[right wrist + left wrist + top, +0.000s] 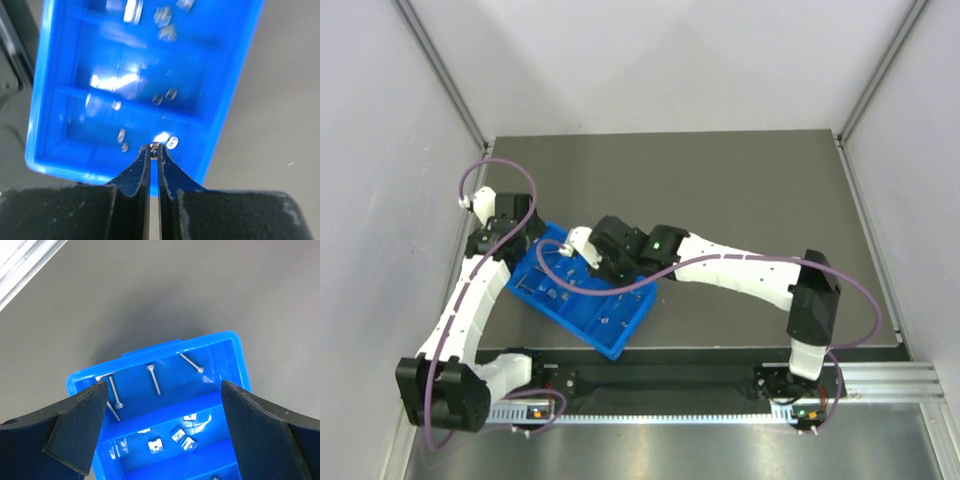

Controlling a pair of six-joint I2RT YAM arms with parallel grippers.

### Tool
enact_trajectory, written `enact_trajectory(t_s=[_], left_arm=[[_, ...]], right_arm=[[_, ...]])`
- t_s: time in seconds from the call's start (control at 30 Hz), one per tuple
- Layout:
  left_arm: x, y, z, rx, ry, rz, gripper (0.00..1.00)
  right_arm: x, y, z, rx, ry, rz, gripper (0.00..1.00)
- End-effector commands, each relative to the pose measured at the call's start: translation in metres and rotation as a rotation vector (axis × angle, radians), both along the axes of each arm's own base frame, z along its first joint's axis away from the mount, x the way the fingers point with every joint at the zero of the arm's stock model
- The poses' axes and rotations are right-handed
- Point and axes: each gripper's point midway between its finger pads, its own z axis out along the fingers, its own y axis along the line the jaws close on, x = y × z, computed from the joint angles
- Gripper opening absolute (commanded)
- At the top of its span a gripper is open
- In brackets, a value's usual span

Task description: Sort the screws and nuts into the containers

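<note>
Tiny silver piece (pixel 155 146), screw or nut unclear, pinched between the closed tips of the right gripper (pixel 154 150), above the blue tray (pixel 42 100) near its rim, screws (pixel 154 379) and nuts (pixel 156 444) lying in neighbouring compartments, left gripper (pixel 162 405) spread wide over the screw end, tray toward the bench's (pixel 740 180) front left corner.

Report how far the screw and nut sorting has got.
Done: screws lie in the end compartment of the blue tray, nuts in the next. In hand: the right end effector, shut, pinches a small metal part over the tray; the left end effector hangs open. Left: releasing that part; whether loose pieces remain elsewhere is unclear.
</note>
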Motion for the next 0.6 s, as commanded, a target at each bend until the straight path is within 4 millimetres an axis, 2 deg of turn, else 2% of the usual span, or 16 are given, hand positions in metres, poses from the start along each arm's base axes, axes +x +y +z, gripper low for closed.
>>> enact_trajectory(t_s=[0.0,0.1,0.13,0.2,0.23,0.3,0.37,0.47,0.57], left_arm=[[-0.003,0.002,0.012,-0.024,-0.076,0.033,0.99],[-0.004,0.003,0.015,-0.018,-0.102,0.03,0.99],[-0.005,0.004,0.015,-0.018,-0.108,0.033,0.99],[-0.006,0.004,0.013,-0.013,-0.105,0.029,0.99],[-0.006,0.004,0.013,-0.015,-0.101,0.025,0.99],[-0.006,0.002,0.013,-0.02,-0.099,0.01,0.99],[-0.007,0.001,0.011,-0.021,-0.092,0.0,0.99],[-0.008,-0.002,0.013,-0.026,-0.098,-0.02,0.99],[-0.007,-0.005,0.014,-0.029,-0.108,-0.052,0.99]], right_arm=[[-0.021,-0.022,0.001,-0.018,0.03,-0.01,0.0],[-0.025,-0.035,-0.031,-0.072,0.049,-0.023,0.01],[-0.025,-0.032,-0.036,-0.065,0.048,-0.024,0.01],[-0.024,-0.031,-0.047,-0.075,0.062,-0.034,0.09],[-0.023,-0.026,-0.048,-0.062,0.063,-0.035,0.13],[-0.023,-0.023,-0.05,-0.041,0.067,-0.049,0.3],[-0.014,-0.019,-0.047,0.002,0.045,-0.098,0.48],[-0.003,-0.024,-0.048,0.035,0.063,-0.166,0.56],[0.007,-0.038,-0.059,0.027,0.123,-0.201,0.55]])
